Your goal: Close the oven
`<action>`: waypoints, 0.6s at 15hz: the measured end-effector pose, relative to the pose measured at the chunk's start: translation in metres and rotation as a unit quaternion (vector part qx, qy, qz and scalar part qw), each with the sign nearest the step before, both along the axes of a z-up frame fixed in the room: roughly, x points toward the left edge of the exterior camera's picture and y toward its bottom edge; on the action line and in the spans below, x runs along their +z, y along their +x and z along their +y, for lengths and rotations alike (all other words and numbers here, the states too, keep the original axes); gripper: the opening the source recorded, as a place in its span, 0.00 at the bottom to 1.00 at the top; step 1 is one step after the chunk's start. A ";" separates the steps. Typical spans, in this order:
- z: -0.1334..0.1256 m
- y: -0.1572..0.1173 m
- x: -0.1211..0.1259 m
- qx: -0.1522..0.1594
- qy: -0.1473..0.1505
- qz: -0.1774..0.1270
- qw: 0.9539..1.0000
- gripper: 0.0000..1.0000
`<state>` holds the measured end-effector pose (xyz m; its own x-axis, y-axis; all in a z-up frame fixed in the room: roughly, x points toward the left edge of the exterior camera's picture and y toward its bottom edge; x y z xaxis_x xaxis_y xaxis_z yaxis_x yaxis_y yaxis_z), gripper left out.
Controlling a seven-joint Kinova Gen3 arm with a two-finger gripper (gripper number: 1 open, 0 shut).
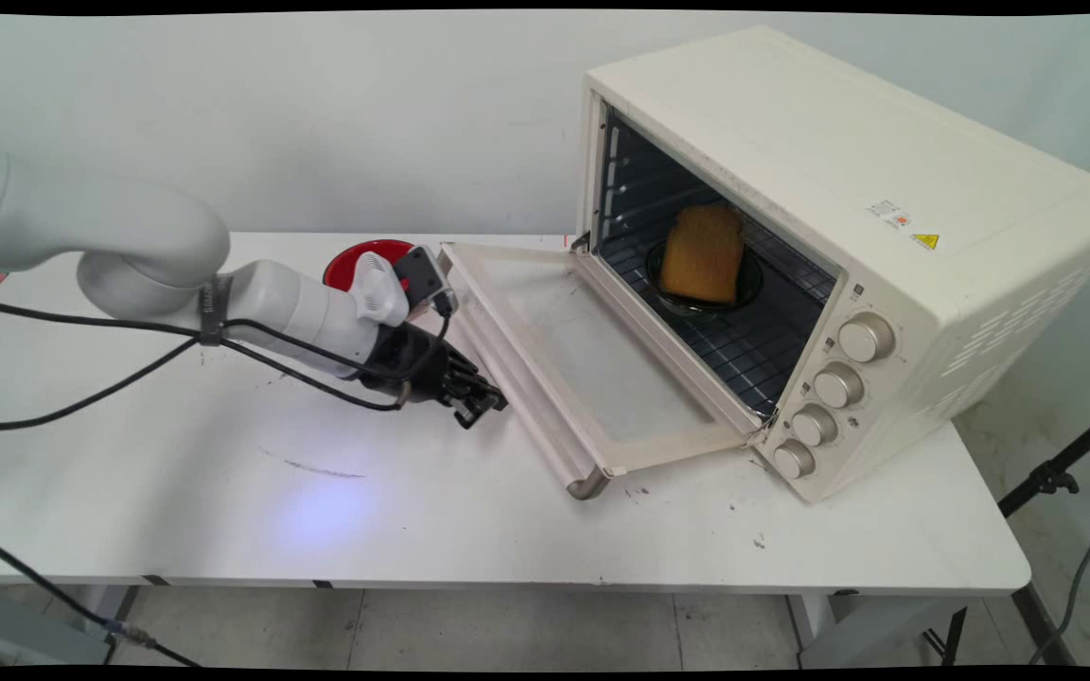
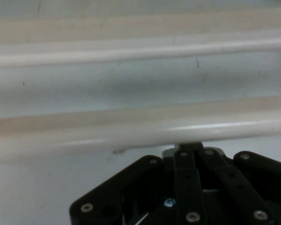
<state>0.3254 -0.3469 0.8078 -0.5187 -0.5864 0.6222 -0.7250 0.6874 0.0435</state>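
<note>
The gripper sits low over the counter, just beside the handle of the oven's open door. In the hand view its fingers are drawn together into one narrow stack at the middle of the black linkage, with the tip right up against, or all but touching, the pale handle bar that runs across the picture; nothing is clamped between them. Whether the tip really presses on the handle cannot be told. The door lies folded down nearly flat, its free edge and handle toward the arm, its hinge at the foot of the oven, which stands on the right part of the counter with its mouth facing left. Inside, on the wire rack, a dark bowl holds a piece of bread standing upright; the bread is well apart from the gripper, across the whole door. Three knobs and a fourth smaller one run down the oven's front right panel. Behind the arm's wrist a red plate shows on the counter, partly hidden by the hand. Black cables hang from the arm and trail off to the left. As things lie, the door is open, the bread is in the oven, and the gripper holds nothing.
</note>
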 end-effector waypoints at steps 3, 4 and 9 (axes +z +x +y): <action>-0.006 -0.008 -0.002 0.002 -0.003 0.003 1.000 0.00; -0.009 -0.010 -0.003 0.002 -0.005 0.005 1.000 0.00; -0.018 -0.020 0.002 0.007 -0.013 0.014 1.000 0.00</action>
<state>0.3058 -0.3652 0.8095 -0.4933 -0.5763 0.6515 -0.7327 0.6790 0.0459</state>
